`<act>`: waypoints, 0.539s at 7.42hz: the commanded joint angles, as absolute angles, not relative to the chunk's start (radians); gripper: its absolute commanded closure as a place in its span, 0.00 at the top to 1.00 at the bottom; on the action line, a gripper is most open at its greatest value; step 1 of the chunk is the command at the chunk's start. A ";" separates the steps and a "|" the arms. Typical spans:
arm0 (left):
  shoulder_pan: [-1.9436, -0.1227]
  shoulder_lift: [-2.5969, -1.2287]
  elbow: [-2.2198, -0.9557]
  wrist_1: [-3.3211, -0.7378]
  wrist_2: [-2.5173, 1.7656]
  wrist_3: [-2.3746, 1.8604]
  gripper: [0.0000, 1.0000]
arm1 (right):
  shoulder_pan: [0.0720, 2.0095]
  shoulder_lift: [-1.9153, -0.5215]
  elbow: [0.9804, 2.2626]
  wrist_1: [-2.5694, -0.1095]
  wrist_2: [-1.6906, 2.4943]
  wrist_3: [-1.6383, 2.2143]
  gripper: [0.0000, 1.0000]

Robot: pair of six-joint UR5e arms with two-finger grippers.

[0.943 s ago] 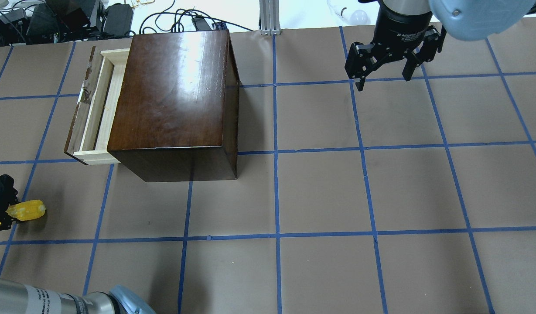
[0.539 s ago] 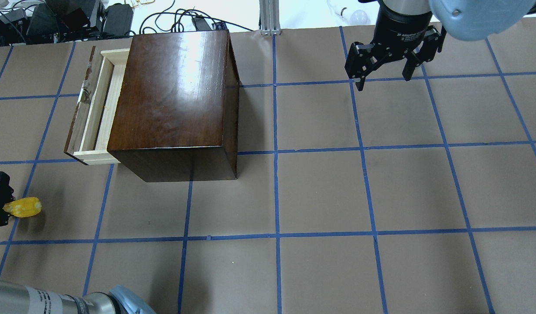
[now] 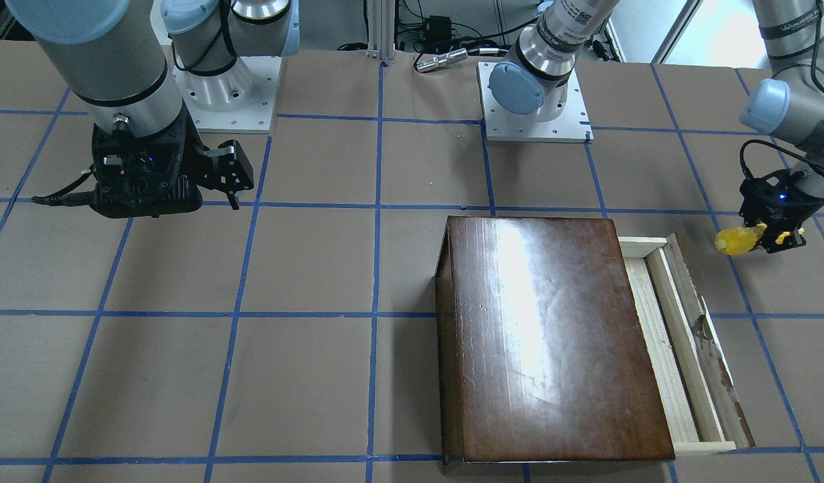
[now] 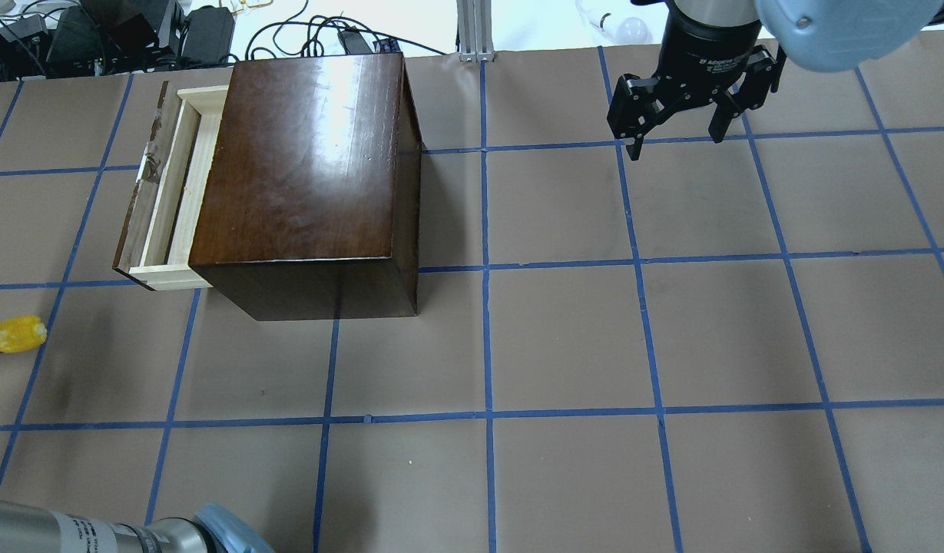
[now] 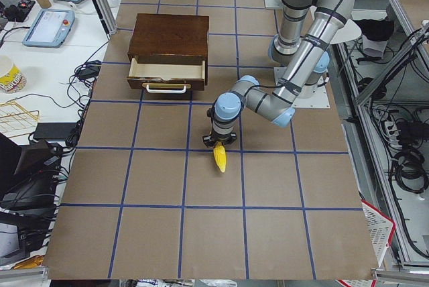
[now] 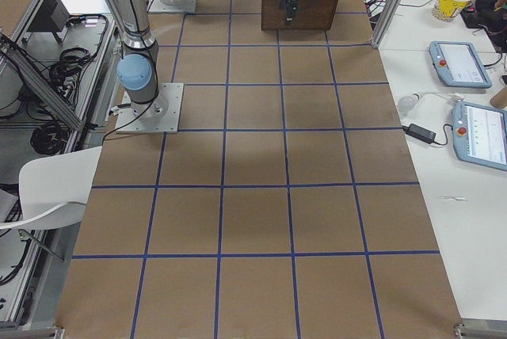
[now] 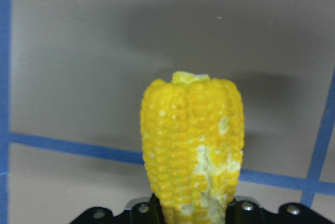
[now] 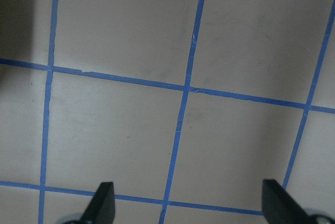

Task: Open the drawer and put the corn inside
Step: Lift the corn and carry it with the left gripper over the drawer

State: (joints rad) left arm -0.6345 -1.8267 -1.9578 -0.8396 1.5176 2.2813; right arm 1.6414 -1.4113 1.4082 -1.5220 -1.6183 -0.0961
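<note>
The drawer [image 4: 158, 192] is pulled partway out of the dark brown box [image 4: 303, 177], toward the left in the overhead view; its pale wood inside [image 3: 680, 349] shows nothing in it. My left gripper [image 3: 755, 238] is shut on the base of the yellow corn [image 3: 735, 240] and holds it above the table, near the drawer's end. The corn [image 4: 14, 335] sits at the overhead view's left edge and stands in the lower middle of the left wrist view [image 7: 192, 145]. My right gripper [image 4: 675, 144] is open and empty, far from the box; its fingers [image 8: 102, 205] hang over bare table.
Cables and power bricks [image 4: 95, 31] lie beyond the far table edge, with an aluminium post [image 4: 475, 31] and a bulb [image 4: 633, 29]. The arm bases [image 3: 536, 94] stand on the robot's side of the table. Blue tape lines grid the brown table.
My left gripper has carried the corn farther left and a little farther from the robot, almost out of the overhead view. The right arm, box and drawer have not moved.
</note>
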 commanded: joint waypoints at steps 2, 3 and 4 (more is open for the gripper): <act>-0.770 -1.782 -1.659 -1.243 1.499 2.005 0.00 | 1.641 -1.411 1.408 -1.523 -1.618 -0.095 1.00; -0.835 -1.776 -1.578 -1.353 1.496 1.853 0.00 | 1.641 -1.411 1.408 -1.522 -1.618 -0.097 1.00; -0.901 -1.787 -1.534 -1.400 1.494 1.662 0.00 | 1.641 -1.411 1.408 -1.522 -1.618 -0.095 1.00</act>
State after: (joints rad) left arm -0.8226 -1.7826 -1.6113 -1.3068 1.4969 1.8702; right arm 1.6414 -1.4113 1.4082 -1.5222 -1.6184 -0.0958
